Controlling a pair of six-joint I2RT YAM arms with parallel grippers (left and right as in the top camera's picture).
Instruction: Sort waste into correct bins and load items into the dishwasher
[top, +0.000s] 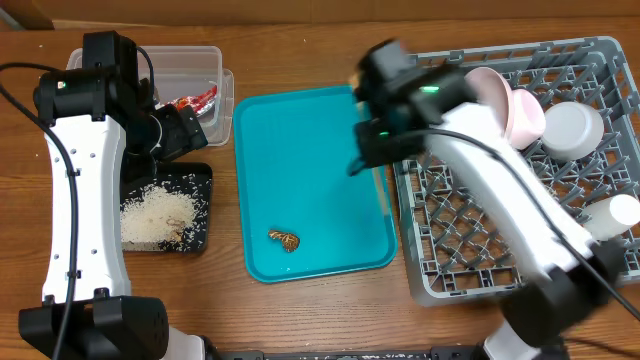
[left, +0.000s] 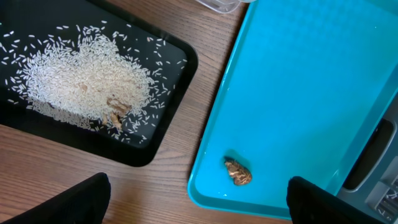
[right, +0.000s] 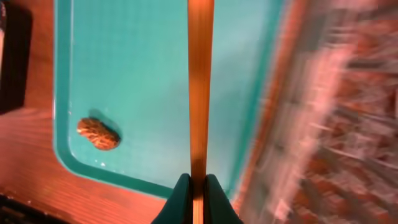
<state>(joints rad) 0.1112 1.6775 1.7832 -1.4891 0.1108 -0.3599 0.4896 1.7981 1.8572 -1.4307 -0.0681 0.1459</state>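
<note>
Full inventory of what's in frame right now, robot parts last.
table: 1, brown wood, under everything
teal tray: 1, teal, centre
food scrap: 1, brown, on teal tray, front left
black tray: 1, black, left of teal tray
rice: heap plus loose grains, white, in black tray
clear tub: 1, clear, back left
wrapper: 1, red-and-white, in clear tub
dish rack: 1, grey, right
bowl: 1, pale pink, in dish rack
white dishes: 2 seen, white, in dish rack
chopstick: 1 visible, wooden, in right claw
left claw: open, empty
right claw: shut on chopstick
</note>
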